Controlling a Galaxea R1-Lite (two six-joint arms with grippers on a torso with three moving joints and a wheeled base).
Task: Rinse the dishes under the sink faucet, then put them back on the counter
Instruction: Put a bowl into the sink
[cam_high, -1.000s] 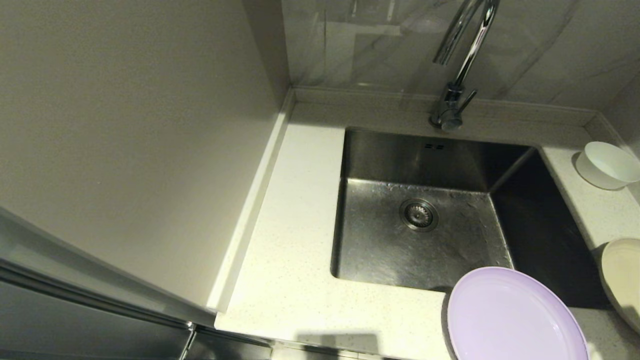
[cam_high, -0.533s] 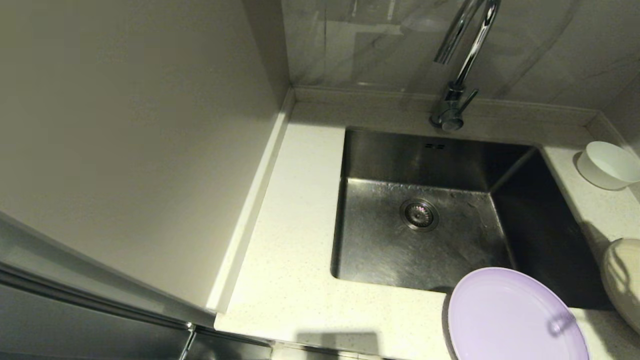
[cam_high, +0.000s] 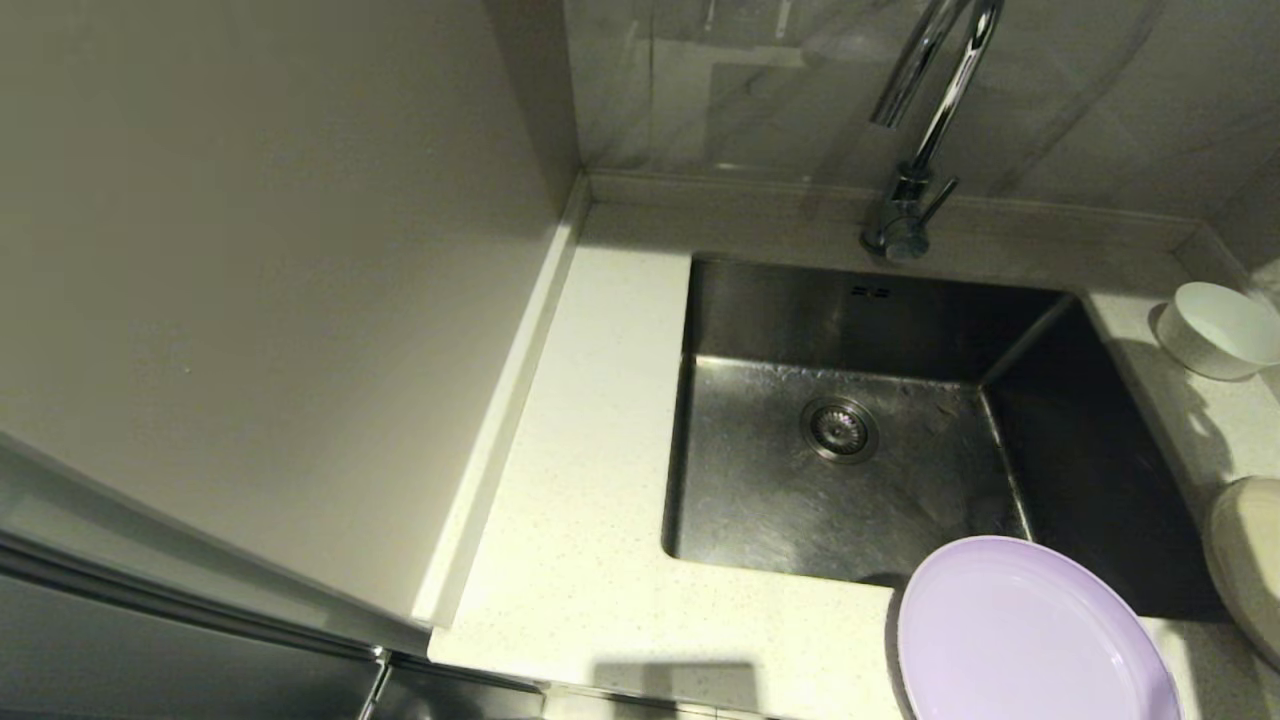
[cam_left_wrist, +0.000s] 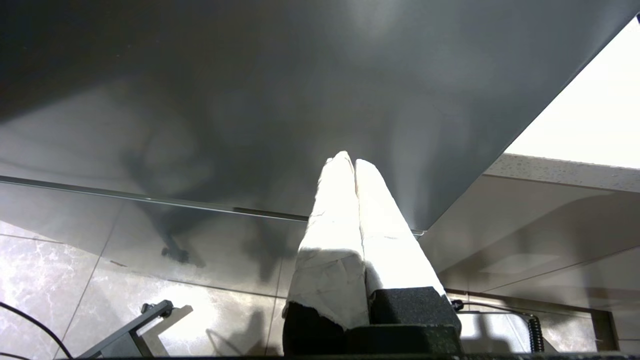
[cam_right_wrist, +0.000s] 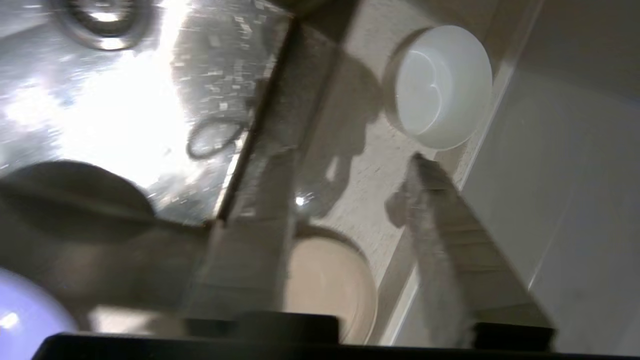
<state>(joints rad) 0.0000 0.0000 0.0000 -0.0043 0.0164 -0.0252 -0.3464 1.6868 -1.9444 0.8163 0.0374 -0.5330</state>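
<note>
Lilac plate (cam_high: 1030, 635), cream plate (cam_high: 1250, 560) (seemingly flat), white bowl (cam_high: 1215, 328) upright.

Dim kitchen, glaring sink (cam_right_wrist: 100, 100), motion blur.

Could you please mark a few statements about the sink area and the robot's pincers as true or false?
1. The lilac plate sits on the counter at the sink's near edge. True.
2. The white bowl lies inside the sink. False: it stands on the counter, right of the sink.
3. The right pincer has its fingers apart, holding nothing. True.
4. Water is running from the faucet. False: no stream shows.
5. The left pincer grips the cream plate. False: its fingers are shut on nothing, away from the counter.
</note>
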